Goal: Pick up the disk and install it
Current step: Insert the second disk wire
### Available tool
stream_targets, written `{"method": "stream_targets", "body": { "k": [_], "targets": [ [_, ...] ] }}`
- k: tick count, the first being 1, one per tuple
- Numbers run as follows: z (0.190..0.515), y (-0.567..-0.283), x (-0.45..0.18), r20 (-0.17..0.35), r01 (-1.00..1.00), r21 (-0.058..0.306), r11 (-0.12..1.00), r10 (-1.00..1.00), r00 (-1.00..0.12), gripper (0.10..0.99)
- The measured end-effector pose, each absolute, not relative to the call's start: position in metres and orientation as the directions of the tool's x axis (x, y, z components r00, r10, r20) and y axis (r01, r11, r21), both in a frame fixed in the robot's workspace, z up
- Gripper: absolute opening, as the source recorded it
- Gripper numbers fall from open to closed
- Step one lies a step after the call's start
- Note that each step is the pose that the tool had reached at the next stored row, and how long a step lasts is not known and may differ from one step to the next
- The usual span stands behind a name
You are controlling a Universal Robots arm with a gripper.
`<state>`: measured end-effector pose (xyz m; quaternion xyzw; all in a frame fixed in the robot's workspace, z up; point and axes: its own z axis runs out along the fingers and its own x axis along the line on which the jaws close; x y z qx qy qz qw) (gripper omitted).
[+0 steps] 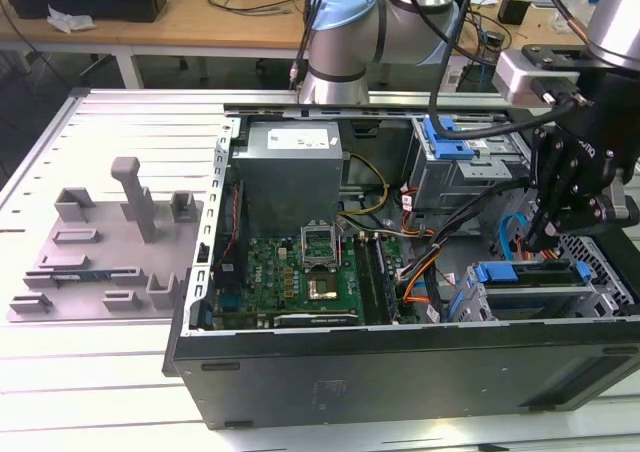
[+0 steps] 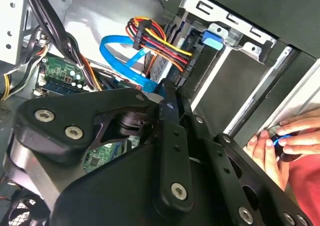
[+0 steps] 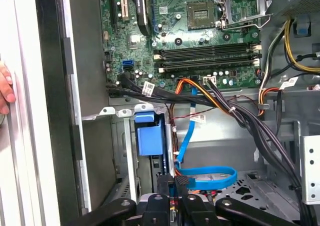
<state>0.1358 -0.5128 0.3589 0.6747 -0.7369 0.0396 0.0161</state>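
In the exterior view the disk [image 1: 525, 274] shows as blue carrier rails around a grey body, lying in the drive cage [image 1: 600, 272] at the case's near right corner. My gripper [image 1: 540, 240] hangs just over the cage's far edge, close to the disk. In both wrist views its black fingers [image 3: 167, 186] stand nearly closed, most likely with something thin between them. The gripper [image 2: 167, 93] points down beside a blue flat cable [image 2: 125, 61]. A blue plastic piece [image 3: 149, 136] sits on the cage front. I cannot tell whether it belongs to the disk.
The open computer case [image 1: 400, 372] holds a motherboard [image 1: 310, 272], a power supply [image 1: 290, 172] and a second drive cage [image 1: 460, 152] with a blue latch. Bundled cables [image 3: 235, 111] cross near the gripper. A person's hand [image 2: 280, 143] rests at the case edge. A grey fixture tray [image 1: 100, 242] lies on the exterior view's left.
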Motion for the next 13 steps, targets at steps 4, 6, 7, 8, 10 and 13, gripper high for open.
{"method": "stream_targets", "body": {
  "k": [4, 6, 7, 8, 10, 13],
  "targets": [
    [0.359, -0.523, 0.138, 0.047, -0.996, -0.034, 0.087, -0.995, -0.089, 0.161],
    [0.359, -0.526, 0.138, 0.022, -0.996, -0.032, 0.088, -0.996, -0.089, 0.161],
    [0.359, -0.529, 0.138, -0.018, -0.996, -0.028, 0.09, -0.996, -0.089, 0.161],
    [0.359, -0.531, 0.138, -0.038, -0.996, -0.027, 0.09, -0.995, -0.089, 0.161],
    [0.359, -0.533, 0.138, -0.043, -0.996, -0.026, 0.09, -0.995, -0.089, 0.161],
    [0.359, -0.533, 0.138, -0.043, -0.996, -0.026, 0.09, -0.995, -0.089, 0.161]
  ]
}}
